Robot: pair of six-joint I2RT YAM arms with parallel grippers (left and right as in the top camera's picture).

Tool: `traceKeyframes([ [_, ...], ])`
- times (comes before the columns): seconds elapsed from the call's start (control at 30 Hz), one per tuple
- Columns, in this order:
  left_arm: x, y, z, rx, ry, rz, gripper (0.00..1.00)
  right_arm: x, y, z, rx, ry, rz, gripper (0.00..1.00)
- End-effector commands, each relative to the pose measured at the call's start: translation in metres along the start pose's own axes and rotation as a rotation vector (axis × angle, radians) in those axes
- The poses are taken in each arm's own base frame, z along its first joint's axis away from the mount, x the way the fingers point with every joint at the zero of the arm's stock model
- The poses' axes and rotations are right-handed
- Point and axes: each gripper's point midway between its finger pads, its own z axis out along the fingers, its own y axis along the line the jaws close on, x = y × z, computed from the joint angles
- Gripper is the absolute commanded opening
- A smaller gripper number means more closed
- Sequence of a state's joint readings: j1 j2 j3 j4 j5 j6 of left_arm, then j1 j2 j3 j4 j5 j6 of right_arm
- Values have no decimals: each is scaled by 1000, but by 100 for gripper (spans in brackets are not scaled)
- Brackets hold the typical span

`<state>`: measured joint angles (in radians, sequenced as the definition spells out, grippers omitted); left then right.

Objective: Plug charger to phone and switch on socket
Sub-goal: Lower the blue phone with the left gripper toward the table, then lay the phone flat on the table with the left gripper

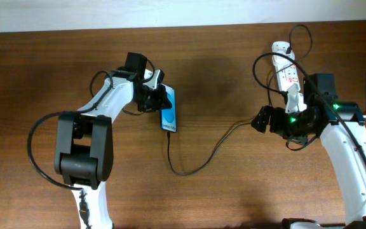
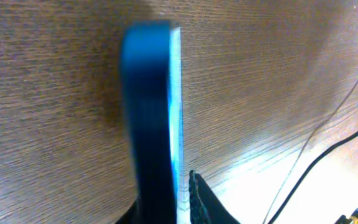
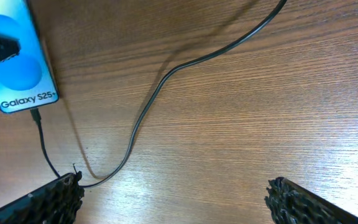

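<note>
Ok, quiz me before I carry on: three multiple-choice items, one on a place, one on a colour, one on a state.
1. Where is the plug tip of the charger?
A. at the phone's bottom edge
B. lying on the socket
C. hanging off the table
2. What colour is the phone's screen?
A. red
B. blue
C. green
3. How are the right fingers?
A. shut on the charger
B. shut, empty
C. wide apart, gripping nothing

Answers: A, the right wrist view shows the tip meeting the phone's bottom edge. B, the screen is bright blue. C, both fingers stand far apart.
</note>
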<state>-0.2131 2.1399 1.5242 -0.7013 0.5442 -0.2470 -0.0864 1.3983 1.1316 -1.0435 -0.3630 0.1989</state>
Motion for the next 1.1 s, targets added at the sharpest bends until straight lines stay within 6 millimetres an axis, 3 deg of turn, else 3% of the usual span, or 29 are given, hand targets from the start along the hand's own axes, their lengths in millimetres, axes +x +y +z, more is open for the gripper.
traceKeyframes([
  [0.0,-4,-3,-1,10,-9,25,20,-6,-1,-3,7,-18,-8,98],
  [0.4,-4,0,-1,-5,-10,23,21,-6,-1,-3,7,-18,-8,98],
  [1.07,14,19,13,-46,20,0,28,-6,-1,-3,6,-19,-8,98],
])
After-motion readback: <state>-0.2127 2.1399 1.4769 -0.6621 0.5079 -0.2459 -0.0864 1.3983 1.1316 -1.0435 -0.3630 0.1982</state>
